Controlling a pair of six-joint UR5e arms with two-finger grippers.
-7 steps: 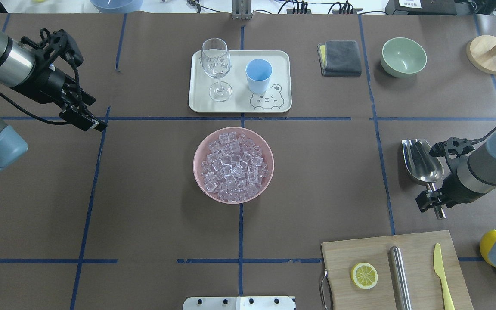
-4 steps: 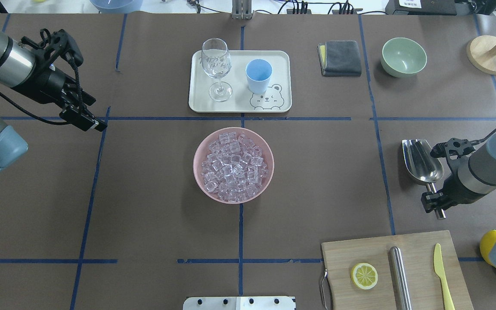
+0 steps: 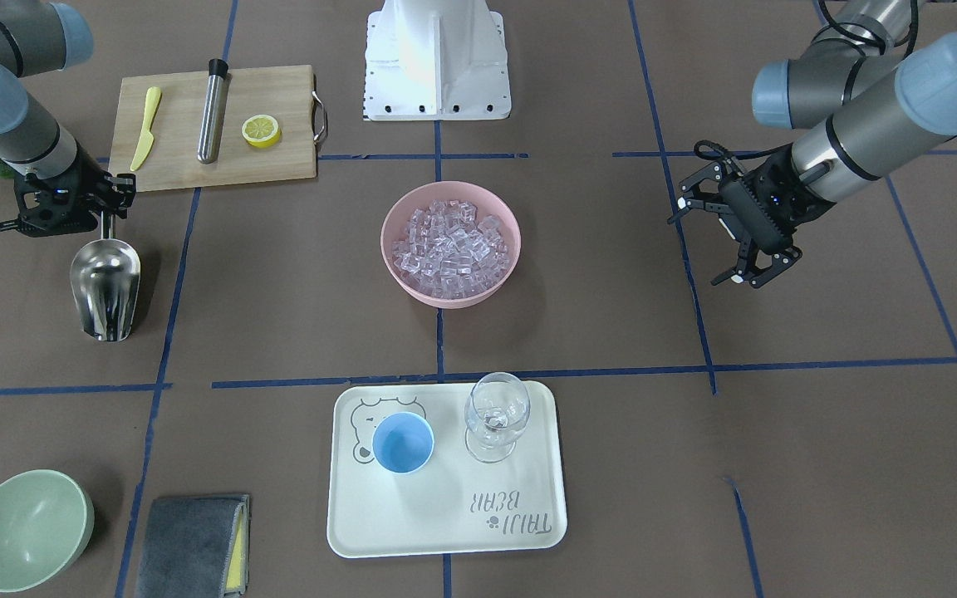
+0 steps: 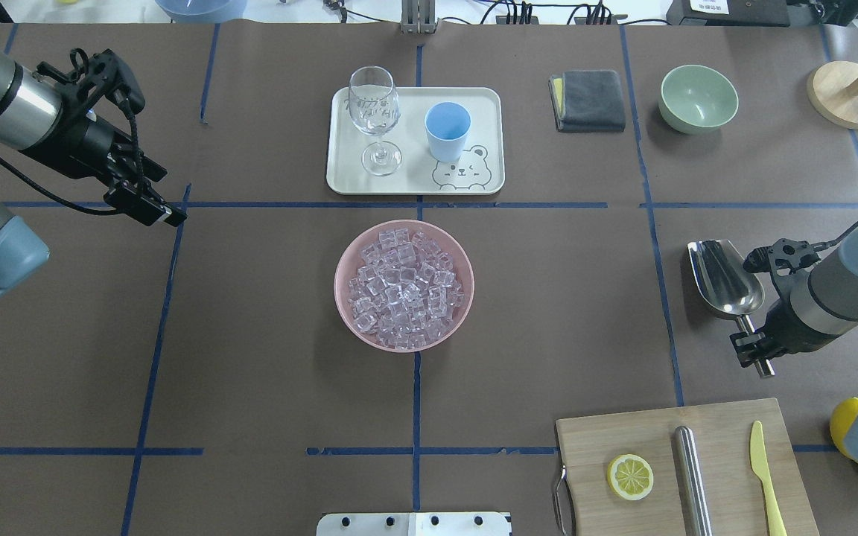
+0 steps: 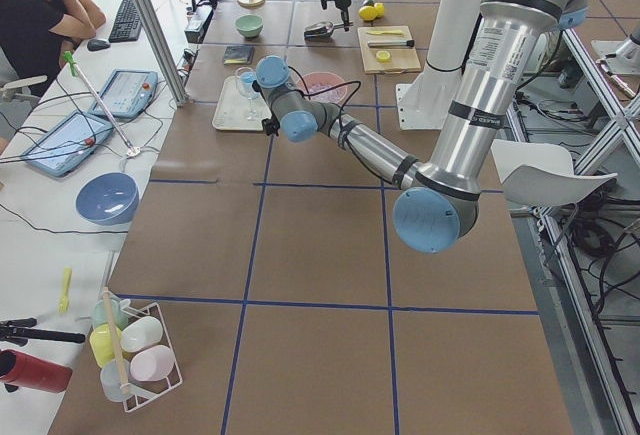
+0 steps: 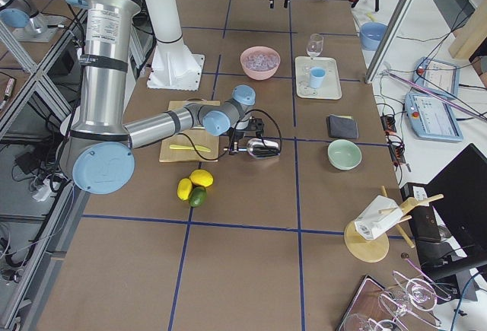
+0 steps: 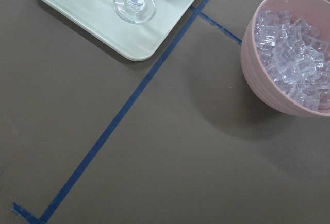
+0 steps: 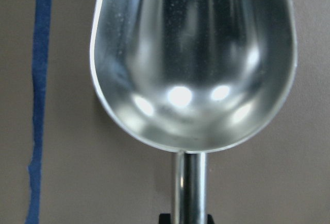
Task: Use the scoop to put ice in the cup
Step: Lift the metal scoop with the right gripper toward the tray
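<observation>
The steel scoop [image 4: 725, 277] sits at the table's right, trough pointing away from the robot. My right gripper [image 4: 754, 348] is shut on its thin rod handle [image 8: 188, 188]; the trough [image 8: 193, 64] is empty. The ice [image 4: 404, 286] fills a pink bowl [image 4: 347, 257] at the table's centre. The light-blue cup [image 4: 447, 130] stands empty on a cream tray [image 4: 339, 179] beyond the bowl. My left gripper [image 3: 751, 276] hovers open at the left, far from everything, holding nothing.
A wine glass [image 4: 375, 112] stands on the tray beside the cup. A cutting board [image 4: 623, 435] near the right arm carries a lemon slice [image 4: 630, 476], steel cylinder [image 4: 692, 476] and yellow knife [image 4: 764, 469]. A green bowl [image 4: 698, 97] and grey cloth [image 4: 589, 100] lie far right.
My right gripper has closed in on the scoop handle, and the scoop's trough has shifted slightly left. The left arm has stayed put.
</observation>
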